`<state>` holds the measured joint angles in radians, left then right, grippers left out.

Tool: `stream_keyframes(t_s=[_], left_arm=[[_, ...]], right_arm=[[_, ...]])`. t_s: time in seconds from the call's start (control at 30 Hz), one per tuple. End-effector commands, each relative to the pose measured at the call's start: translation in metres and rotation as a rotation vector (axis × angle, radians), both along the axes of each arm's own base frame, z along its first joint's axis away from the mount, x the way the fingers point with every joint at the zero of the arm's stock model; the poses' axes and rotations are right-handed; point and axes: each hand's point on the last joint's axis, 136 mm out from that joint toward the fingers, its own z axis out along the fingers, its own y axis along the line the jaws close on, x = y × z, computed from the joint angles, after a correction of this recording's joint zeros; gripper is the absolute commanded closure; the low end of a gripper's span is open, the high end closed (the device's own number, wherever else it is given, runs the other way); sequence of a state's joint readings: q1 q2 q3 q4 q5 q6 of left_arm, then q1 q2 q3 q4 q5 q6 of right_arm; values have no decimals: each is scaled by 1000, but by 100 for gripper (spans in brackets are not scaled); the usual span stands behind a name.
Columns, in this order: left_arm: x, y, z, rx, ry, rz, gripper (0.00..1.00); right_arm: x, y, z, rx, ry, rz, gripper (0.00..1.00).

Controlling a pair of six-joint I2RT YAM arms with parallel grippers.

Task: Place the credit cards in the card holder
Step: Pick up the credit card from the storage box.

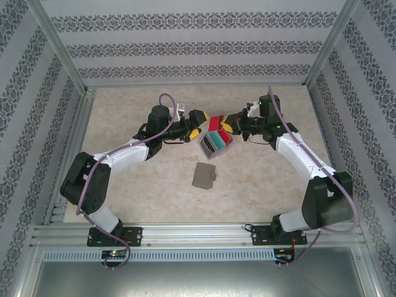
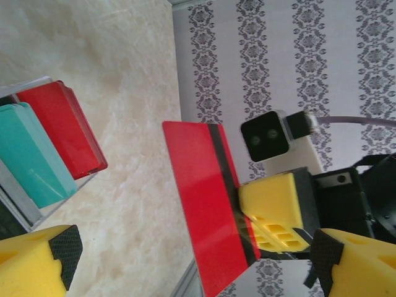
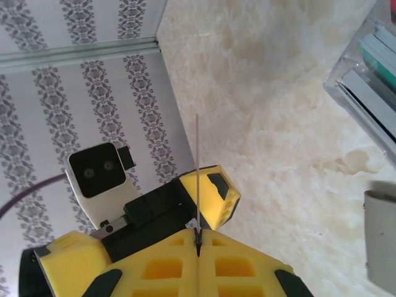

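R gripper (image 3: 198, 244) is clamped shut on a red card (image 2: 201, 204), which is held on edge. L gripper (image 1: 198, 124) is spread wide, w/ that card just ahead of its fingertips (image 2: 43, 260), untouched. Other cards (image 1: 218, 141), red & teal, are stood in a clear rack (image 1: 205, 150) just below. Grey card holder (image 1: 204, 176) is laid flat nearer the bases, apart.

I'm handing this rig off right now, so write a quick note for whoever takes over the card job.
Left gripper: open, facing the red card.
Right gripper: shut on that card, held up in the air.
Other cards, red and teal, stand in the clear rack.
Wallet lies flat on the table, on the rack's near side.
Done: one card picked up. Left: all cards into the wallet.
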<state>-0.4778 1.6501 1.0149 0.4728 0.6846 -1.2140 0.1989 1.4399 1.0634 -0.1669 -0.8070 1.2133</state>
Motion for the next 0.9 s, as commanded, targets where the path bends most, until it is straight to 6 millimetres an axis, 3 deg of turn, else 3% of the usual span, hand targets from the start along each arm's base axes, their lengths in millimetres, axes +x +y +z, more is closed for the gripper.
stream_keyframes(t_s=[0.0, 0.17, 0.33, 0.43, 0.87], left_arm=[[2, -9, 17, -92, -29, -38, 8], [5, -14, 22, -145, -21, -52, 19], [7, -18, 27, -171, -25, -65, 34], [9, -22, 32, -187, -32, -79, 56], [7, -21, 31, -178, -42, -74, 99]], right_arm=[[-1, 6, -3, 57, 71, -7, 100], [0, 10, -8, 81, 119, -3, 100], [-1, 18, -1, 92, 85, 42, 100], [-3, 23, 7, 76, 23, 83, 100], [-2, 20, 24, 91, -98, 113, 98]])
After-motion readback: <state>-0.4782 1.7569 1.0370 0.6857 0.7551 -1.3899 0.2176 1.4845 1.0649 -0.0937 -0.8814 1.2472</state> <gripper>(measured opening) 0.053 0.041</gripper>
